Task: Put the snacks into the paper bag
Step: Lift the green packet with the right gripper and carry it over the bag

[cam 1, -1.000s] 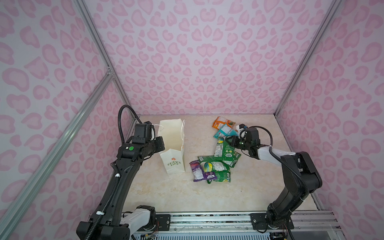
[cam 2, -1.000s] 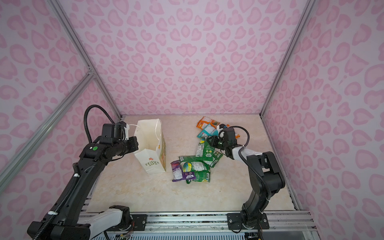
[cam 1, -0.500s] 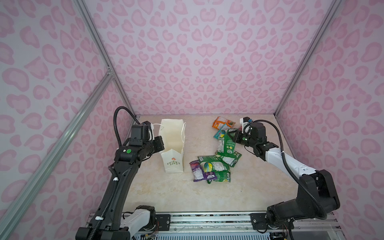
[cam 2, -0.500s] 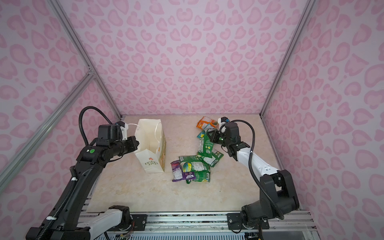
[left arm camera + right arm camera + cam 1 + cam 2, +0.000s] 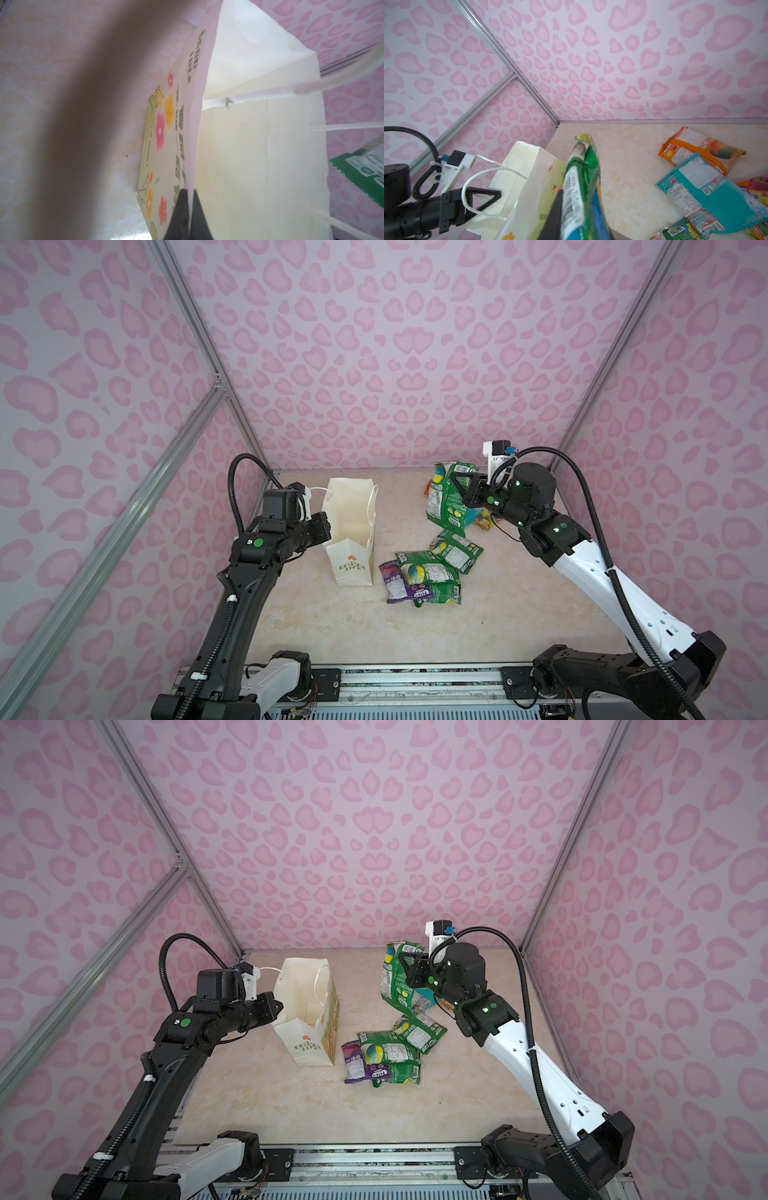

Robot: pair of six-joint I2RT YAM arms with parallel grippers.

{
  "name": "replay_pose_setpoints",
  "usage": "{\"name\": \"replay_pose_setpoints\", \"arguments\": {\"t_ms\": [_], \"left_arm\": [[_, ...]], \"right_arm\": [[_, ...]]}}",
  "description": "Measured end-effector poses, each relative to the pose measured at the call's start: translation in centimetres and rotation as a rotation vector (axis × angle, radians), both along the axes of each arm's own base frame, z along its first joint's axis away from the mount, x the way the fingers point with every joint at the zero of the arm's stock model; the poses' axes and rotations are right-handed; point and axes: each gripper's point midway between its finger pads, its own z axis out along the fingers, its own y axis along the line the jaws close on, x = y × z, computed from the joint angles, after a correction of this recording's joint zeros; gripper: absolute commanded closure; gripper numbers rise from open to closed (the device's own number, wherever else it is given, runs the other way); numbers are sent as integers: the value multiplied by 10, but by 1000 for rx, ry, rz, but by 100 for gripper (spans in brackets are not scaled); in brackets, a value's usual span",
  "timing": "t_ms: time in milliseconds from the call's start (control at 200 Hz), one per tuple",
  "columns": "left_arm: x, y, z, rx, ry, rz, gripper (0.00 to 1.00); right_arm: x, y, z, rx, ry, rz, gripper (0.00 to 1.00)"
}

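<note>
L end effector (image 5: 325,526) clenched on paper bag (image 5: 353,506) rim, prob. to hold mouth open; R end effector (image 5: 460,489) grips green packet (image 5: 441,504) aloft, w/ bag as likely drop target.

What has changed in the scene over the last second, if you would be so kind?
The right claw closed on a green packet and lifted it off the table; it now hangs in the air. The left claw stays shut on the rim of the paper bag. The bag has shifted slightly to the right, and the pile of packets beside it has not moved.
</note>
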Motion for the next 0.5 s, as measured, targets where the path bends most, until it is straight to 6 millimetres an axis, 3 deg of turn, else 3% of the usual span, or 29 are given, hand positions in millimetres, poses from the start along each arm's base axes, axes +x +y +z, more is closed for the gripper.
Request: {"name": "replay_pose_setpoints", "arguments": {"t_ms": [210,500], "left_arm": [[3,-3,0,-17,-7,-6,97],[6,-2,-8,-12,21,6,97]], "right_arm": [[-10,34,67,48,-129,21,100],[-2,90,110,77,-208,48,100]]}}
